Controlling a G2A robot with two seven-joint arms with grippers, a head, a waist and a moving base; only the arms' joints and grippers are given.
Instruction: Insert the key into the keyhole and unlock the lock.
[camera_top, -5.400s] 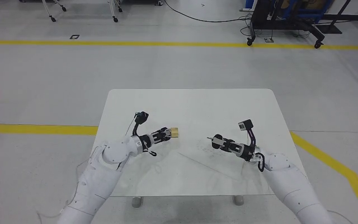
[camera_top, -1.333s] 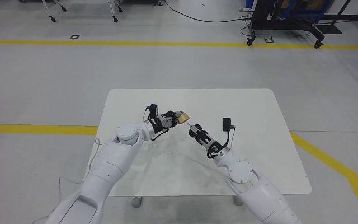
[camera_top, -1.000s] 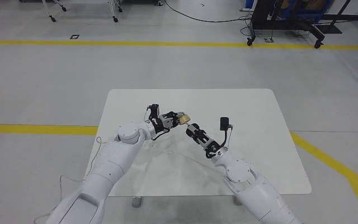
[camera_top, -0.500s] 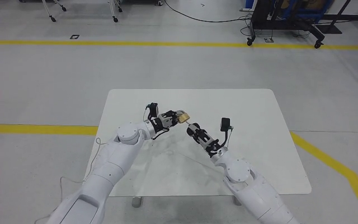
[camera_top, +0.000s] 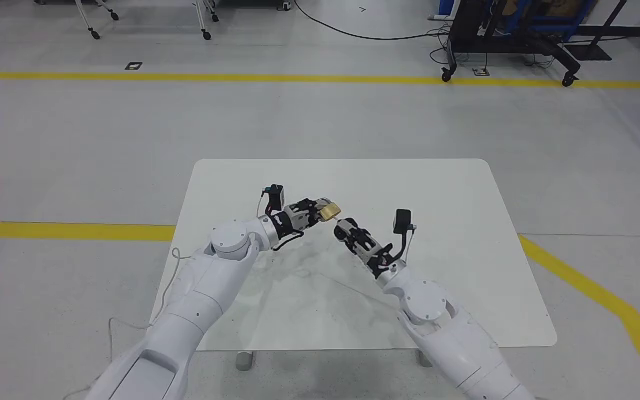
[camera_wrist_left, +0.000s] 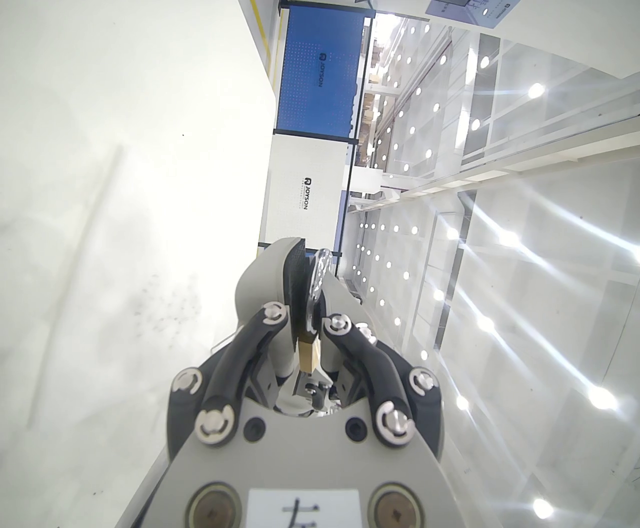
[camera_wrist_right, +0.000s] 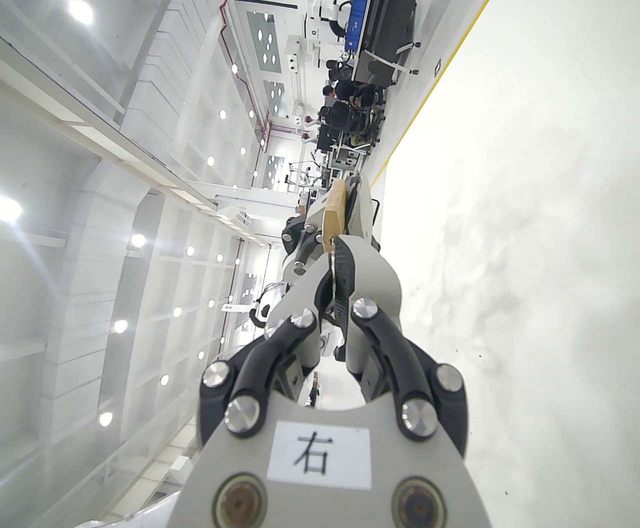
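Two grippers meet above the white rounded-corner table (camera_top: 450, 200), over its middle stretch and a little left of centre. The left gripper (camera_top: 310, 212) is clamped on a small brass padlock (camera_top: 328, 210), whose body sticks out past the fingertips towards the other arm. The right gripper (camera_wrist_right: 333, 256) is pinched tight on a thin silvery key (camera_wrist_right: 332, 272).

From where I stand, a good deal is hard to read. The key is seen edge-on in the right wrist view, a bare sliver between the black pads, with most of its length covered by them. Its tip touches the near end of the padlock, but the keyhole itself is hidden, so I cannot tell whether the key has gone in. From above, the key is only a thin sliver. In the left wrist view the gripper's own fingers cover the padlock, leaving only a scrap of brass and a silvery rim showing between them.

About five seconds ago the arms were well apart, nearer the table's near edge, with the key clear of the padlock. About a second ago a slight gap still showed between them from above. Now that gap is closed, and the left gripper has hardly shifted.
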